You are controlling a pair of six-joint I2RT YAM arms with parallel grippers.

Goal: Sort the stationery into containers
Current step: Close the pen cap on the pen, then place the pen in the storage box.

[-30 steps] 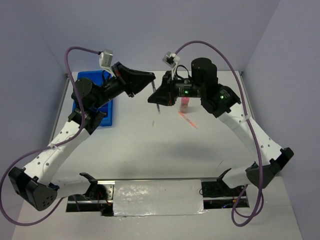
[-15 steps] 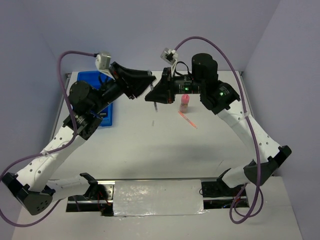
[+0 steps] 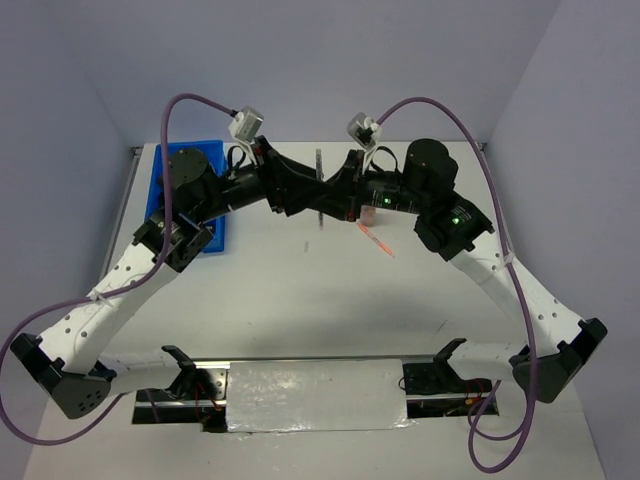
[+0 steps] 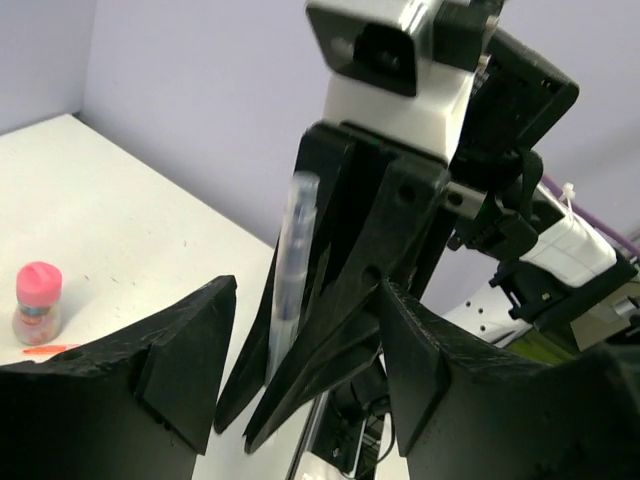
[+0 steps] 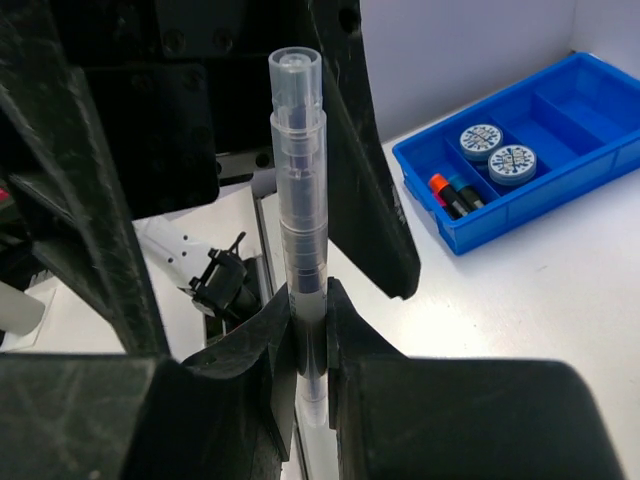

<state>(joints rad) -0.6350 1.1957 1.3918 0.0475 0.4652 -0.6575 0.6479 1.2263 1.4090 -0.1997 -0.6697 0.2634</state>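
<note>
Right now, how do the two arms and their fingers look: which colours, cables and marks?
The left arm and the right arm have white lower links, black joints and upper parts. A purple cable loops over each. Each wrist carries a white camera. Green lights glow on the right arm. The fingers are black, matt wedges.

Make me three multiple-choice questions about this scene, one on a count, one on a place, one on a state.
1. Round discs in the blue tray: A one, B two, C four.
2. The pink-capped tube stands: A on the table, B in the tray, C between fingers.
3. The right fingers are: A open, empty, B shut on a disc, C shut on the clear pen.
Answers: B, two lie side by side; A, it stands on the bare table; C, the pen is clamped upright.
</note>
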